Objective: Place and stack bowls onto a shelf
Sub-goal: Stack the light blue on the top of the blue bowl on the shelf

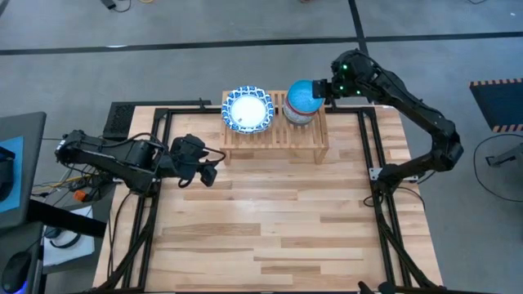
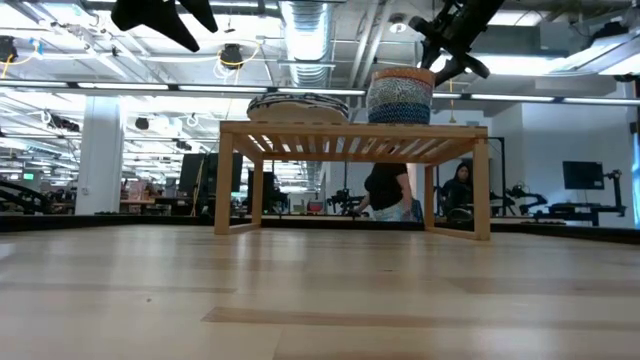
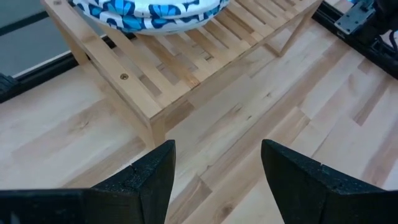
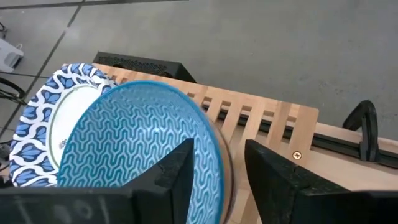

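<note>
Right wrist view: right fingers [image 4: 214,171] parted, straddling blue bowl [image 4: 137,149] rim; left fingers [image 3: 214,177] wide apart, empty.

Two people [image 2: 392,192], perhaps seated, behind table [image 1: 278,237].

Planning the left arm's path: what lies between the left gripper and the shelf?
Only bare tabletop between the left gripper and the shelf, seen in the high view.

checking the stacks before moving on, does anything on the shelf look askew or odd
Nothing stands out. The white bowls and the stack of smaller bowls topped by the bright blue bowl sit level on the shelf. The right end effector straddles the blue bowl's rim.
</note>
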`<state>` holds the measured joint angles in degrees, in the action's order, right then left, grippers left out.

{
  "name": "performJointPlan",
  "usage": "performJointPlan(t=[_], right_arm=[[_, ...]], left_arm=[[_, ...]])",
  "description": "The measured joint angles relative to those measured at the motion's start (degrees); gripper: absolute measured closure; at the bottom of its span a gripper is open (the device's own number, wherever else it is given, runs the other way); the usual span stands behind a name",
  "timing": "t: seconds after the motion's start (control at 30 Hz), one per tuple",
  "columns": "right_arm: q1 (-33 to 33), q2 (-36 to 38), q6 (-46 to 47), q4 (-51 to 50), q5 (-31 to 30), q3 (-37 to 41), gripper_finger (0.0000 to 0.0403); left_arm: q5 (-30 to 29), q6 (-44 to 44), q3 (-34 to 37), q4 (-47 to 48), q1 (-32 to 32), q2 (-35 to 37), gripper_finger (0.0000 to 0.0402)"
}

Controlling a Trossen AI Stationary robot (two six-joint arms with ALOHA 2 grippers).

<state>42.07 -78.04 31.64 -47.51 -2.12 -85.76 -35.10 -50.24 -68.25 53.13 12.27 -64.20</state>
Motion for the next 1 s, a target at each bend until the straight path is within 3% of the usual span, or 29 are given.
performJointPlan(t=[0.4, 1.0], right_arm=[[-0.2, 4.0, -1.7, 0.0, -2.5, 0.0, 0.0227], [-4.3, 0.3, -2.8, 0.4, -1.1, 0.0, 0.0234]], left_arm=[[-3.8, 5.6, -0.1, -4.1, 0.0, 4.2, 0.018], [-4.6, 5.7, -0.1, -4.1, 0.0, 5.1, 0.018]])
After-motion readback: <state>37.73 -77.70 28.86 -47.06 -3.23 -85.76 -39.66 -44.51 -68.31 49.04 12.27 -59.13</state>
